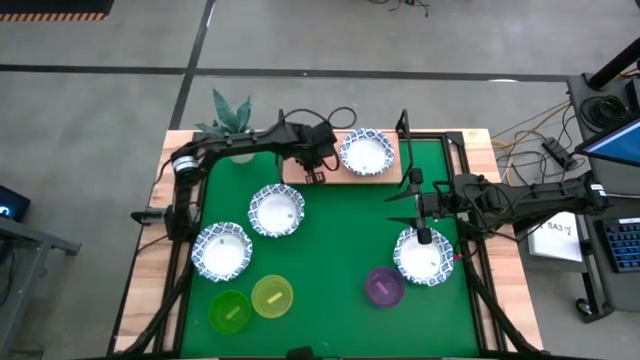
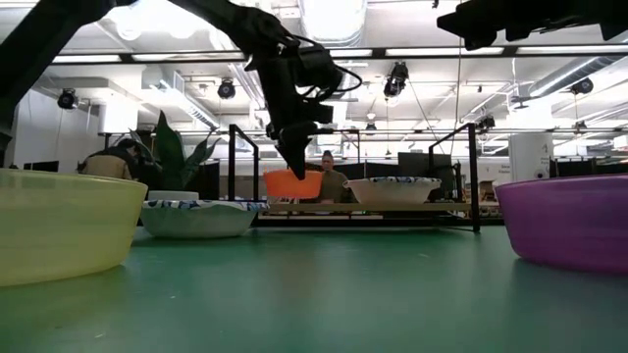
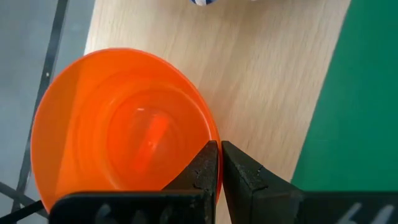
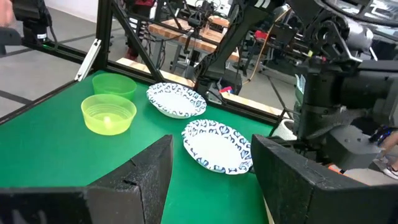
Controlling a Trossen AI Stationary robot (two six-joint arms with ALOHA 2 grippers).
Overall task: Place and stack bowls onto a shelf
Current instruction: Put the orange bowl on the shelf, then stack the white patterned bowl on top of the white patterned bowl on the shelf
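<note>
Bowls lie spread over the green desk. The left claw is pinched shut on the rim of the orange-red bowl, holding it over the wooden shelf, beside a blue-rimmed white bowl already resting there. The right claw hangs with fingers partly open above another patterned bowl, near the purple bowl.

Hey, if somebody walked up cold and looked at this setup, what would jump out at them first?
Probably the orange bowl pinched at its rim by the left gripper over the wooden shelf, beside a blue-rimmed white bowl already on it. Next, the right gripper hanging open above another white bowl near the purple bowl.
</note>
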